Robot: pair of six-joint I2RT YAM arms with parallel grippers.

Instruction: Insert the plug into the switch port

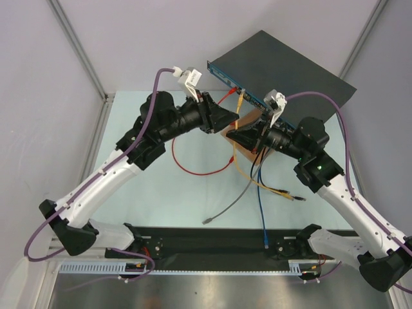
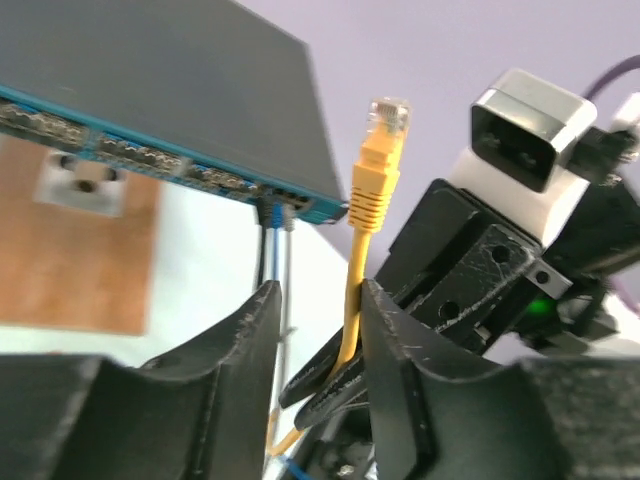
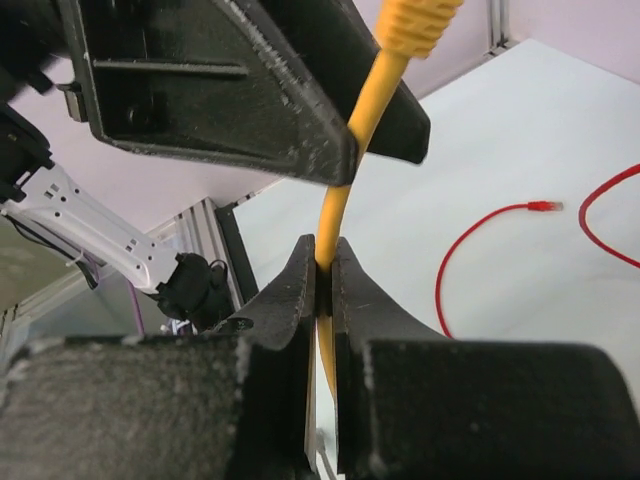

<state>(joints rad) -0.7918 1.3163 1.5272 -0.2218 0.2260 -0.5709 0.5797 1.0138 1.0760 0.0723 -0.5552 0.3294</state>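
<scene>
The left gripper [image 2: 318,296] stands with its jaws spread, the yellow cable [image 2: 352,280] rising between its fingers [image 2: 262,335] close against one of them. The yellow plug [image 2: 386,120] stands upright above those fingers, clear tip uppermost, near the end corner of the switch [image 2: 150,70] but apart from its blue front face [image 2: 150,155]. A blue cable [image 2: 264,240] and a grey cable [image 2: 288,255] hang from that end. A wooden board [image 2: 80,260] lies beneath. Just below the left fingers, the right gripper [image 3: 322,252] is pressed together, pinching the yellow cable. A red cable [image 3: 470,230] curves on the table [image 3: 520,140].
</scene>
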